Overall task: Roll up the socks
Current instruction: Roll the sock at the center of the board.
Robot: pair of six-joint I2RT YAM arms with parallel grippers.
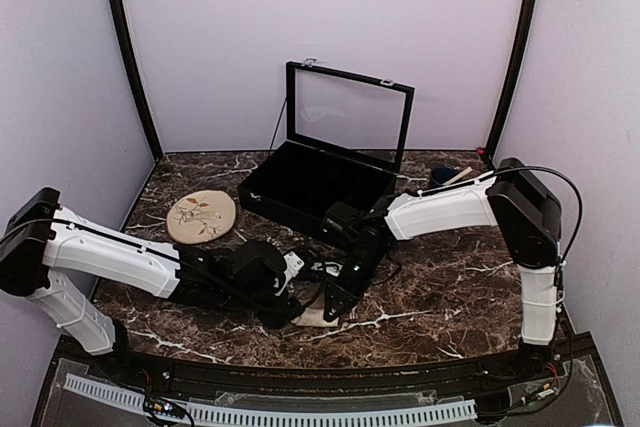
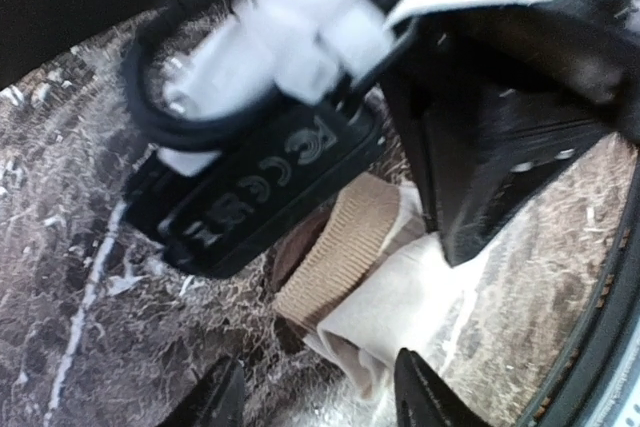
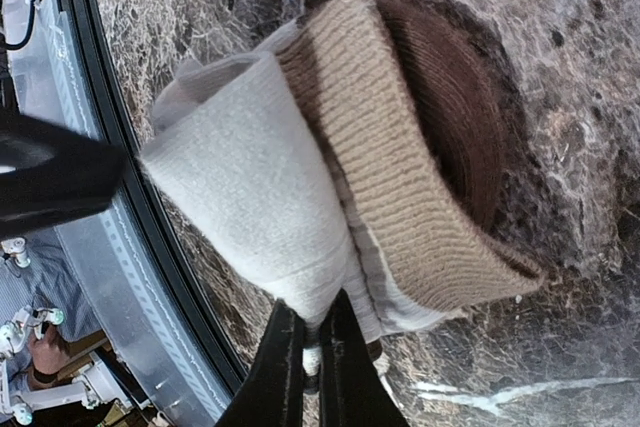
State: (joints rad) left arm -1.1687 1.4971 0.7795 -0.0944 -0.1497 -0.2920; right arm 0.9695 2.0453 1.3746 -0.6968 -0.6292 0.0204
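Two arms: the left arm (image 1: 110,257) comes in from 9 o'clock and the right arm (image 1: 440,209) from 3 o'clock. Their ends meet low over the table (image 1: 450,287) near 6 o'clock in the overhead view.
Sock (image 3: 260,187): cream fabric with a ribbed beige cuff and a dark brown band, folded over on itself into a thick bundle. It lies on the marble table at 6 o'clock, directly under both grippers.
Right gripper (image 3: 310,367): the fingers are pressed together and pinch the cream edge of the sock. The pinch sits at 6 o'clock in the right wrist view. The ribbed cuff and brown band lie toward 2 o'clock from it.
Left gripper (image 2: 315,402): the fingers stand partly spread and nothing is clamped between them. The cream end of the sock lies just ahead of the gap, toward 12 o'clock in the left wrist view.
Cable (image 2: 150,117): a black loop on the right gripper's housing, at 10 o'clock from the sock in the left wrist view.
Plate (image 1: 201,216): round and beige with a leaf pattern, at 10 o'clock from the sock and well apart from it.
Box (image 1: 310,182): black, at 12 o'clock from the sock, with its glass lid (image 1: 350,117) standing upright.
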